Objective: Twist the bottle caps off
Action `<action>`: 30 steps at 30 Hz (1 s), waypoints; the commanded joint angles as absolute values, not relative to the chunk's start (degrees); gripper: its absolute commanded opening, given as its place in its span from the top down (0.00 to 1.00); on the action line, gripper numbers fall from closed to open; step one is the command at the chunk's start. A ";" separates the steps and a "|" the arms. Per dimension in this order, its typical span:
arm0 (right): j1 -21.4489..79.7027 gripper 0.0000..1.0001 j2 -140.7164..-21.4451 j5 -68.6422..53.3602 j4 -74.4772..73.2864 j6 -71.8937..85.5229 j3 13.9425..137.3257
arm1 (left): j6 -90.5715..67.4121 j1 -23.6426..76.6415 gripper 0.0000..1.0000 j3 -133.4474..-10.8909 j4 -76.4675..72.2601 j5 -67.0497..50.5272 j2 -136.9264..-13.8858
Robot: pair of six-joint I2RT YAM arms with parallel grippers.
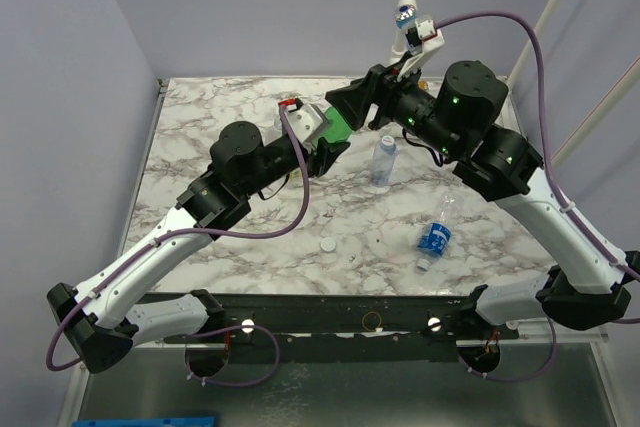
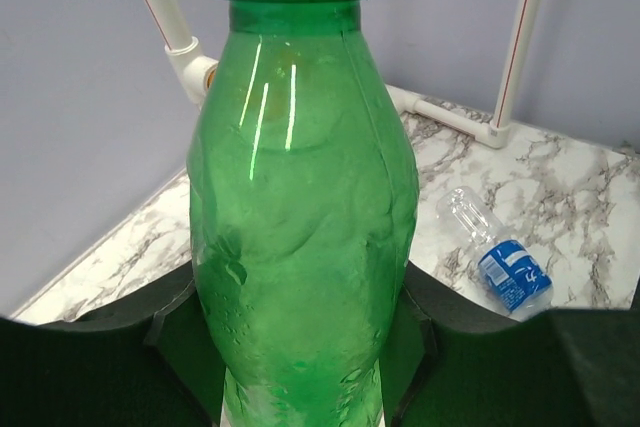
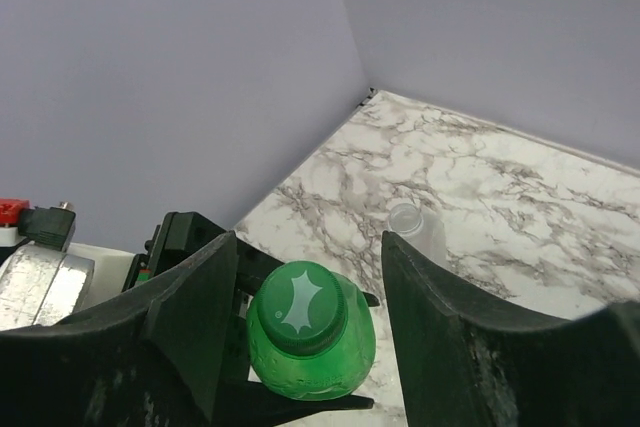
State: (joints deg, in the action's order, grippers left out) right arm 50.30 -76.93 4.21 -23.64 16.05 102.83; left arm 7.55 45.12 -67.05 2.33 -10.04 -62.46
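Our left claw [image 2: 305,347] clamps the green bottle [image 2: 300,197] steady over the tabletop [image 2: 580,207], so our right claw [image 3: 308,252], fingers apart, straddles its green cap [image 3: 305,309], seemingly ready to twist.

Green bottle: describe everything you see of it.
The green bottle is translucent green plastic, no label showing, with a neck ring and its green cap on. The left gripper clamps its lower body toward the back of the table. The right gripper is open, fingers flanking the cap.
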 commanded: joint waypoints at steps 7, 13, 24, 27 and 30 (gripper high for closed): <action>50.47 0.61 -77.34 4.75 -22.82 17.48 101.35 | 6.73 45.29 0.95 -66.79 0.26 -8.24 -61.90; 50.45 0.93 -77.58 2.56 -21.49 17.32 101.14 | 5.31 45.33 0.95 -67.87 0.43 -9.57 -61.80; 50.45 0.99 -72.27 -20.91 -12.40 11.16 98.33 | -6.83 45.20 0.97 -74.50 5.44 -23.45 -60.84; 50.49 0.99 -71.69 -32.76 -11.57 10.30 98.30 | -7.91 45.18 0.99 -76.08 7.26 -28.74 -60.76; 50.45 1.00 -72.25 -41.75 -13.91 8.95 100.73 | -7.46 45.26 1.00 -76.94 9.51 -33.30 -60.47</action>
